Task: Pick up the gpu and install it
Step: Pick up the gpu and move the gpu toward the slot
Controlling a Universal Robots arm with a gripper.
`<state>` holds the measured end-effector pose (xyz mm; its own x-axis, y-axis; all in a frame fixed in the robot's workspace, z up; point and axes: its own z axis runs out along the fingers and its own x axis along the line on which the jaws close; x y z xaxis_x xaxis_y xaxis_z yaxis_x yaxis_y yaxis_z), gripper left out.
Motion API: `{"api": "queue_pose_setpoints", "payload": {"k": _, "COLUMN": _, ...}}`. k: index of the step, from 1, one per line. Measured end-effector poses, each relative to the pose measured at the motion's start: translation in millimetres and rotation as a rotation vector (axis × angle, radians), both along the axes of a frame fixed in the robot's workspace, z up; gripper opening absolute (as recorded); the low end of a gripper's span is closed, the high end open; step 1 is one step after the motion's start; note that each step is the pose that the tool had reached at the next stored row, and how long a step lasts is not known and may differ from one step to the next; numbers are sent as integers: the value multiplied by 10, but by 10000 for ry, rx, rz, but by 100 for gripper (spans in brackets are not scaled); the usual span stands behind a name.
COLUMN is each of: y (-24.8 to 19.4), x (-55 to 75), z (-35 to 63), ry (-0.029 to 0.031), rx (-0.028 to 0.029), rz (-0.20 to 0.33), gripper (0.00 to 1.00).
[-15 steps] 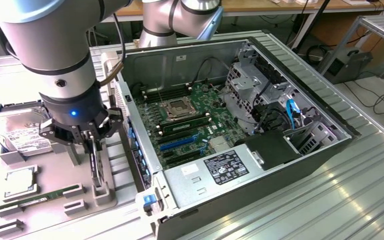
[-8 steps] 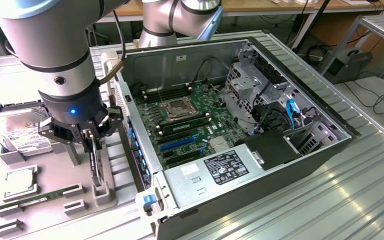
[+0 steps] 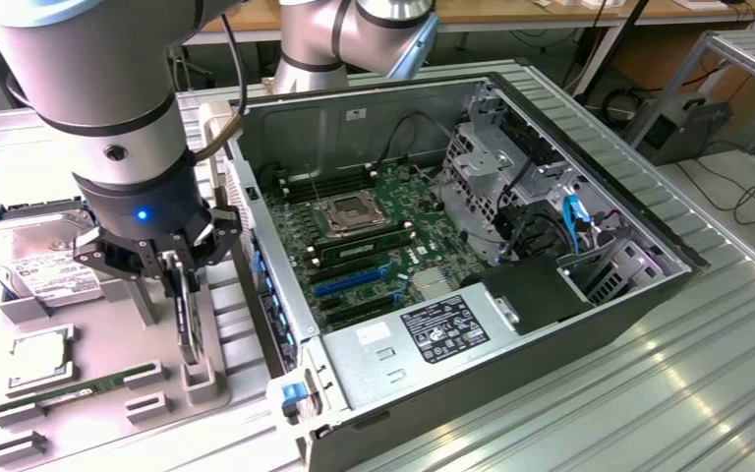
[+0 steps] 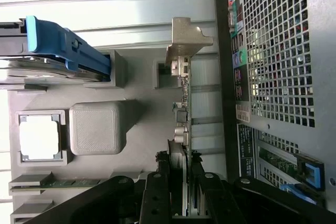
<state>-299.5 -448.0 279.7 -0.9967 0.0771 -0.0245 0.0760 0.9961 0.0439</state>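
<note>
One thin graphics card (image 3: 190, 320) is seen held on edge above the slotted blocks of a grey holder (image 3: 95, 423), just beside the open computer case (image 3: 351, 110) on the counter (image 3: 653, 393), with its silver bracket (image 4: 185, 38) at the end farthest from the gripper (image 3: 178, 280). It can be judged light and stiff, yet fragile: a bare circuit board with small parts and exposed edge contacts, so it is best taken across its flat faces, near the middle of its length and close to the upper edge, clear of the contacts and of the bracket. A tilted hold would probably have made it bind in the blocks, and hard pressure on the components could damage them. In the wrist view the card is seen edge-on, running between the two fingers (image 4: 157, 198), one on each face. They are set part-way apart, only as wide as the card is thick, and appear clamped on it. The card's lower edge is clear of the holder, so it has been lifted out.
</note>
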Motion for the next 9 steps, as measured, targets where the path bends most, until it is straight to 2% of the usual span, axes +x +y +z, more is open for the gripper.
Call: {"api": "queue_pose_setpoints", "payload": {"k": 9, "y": 0, "x": 0, "z": 70, "ry": 0, "rx": -1, "rz": 0, "gripper": 26}}
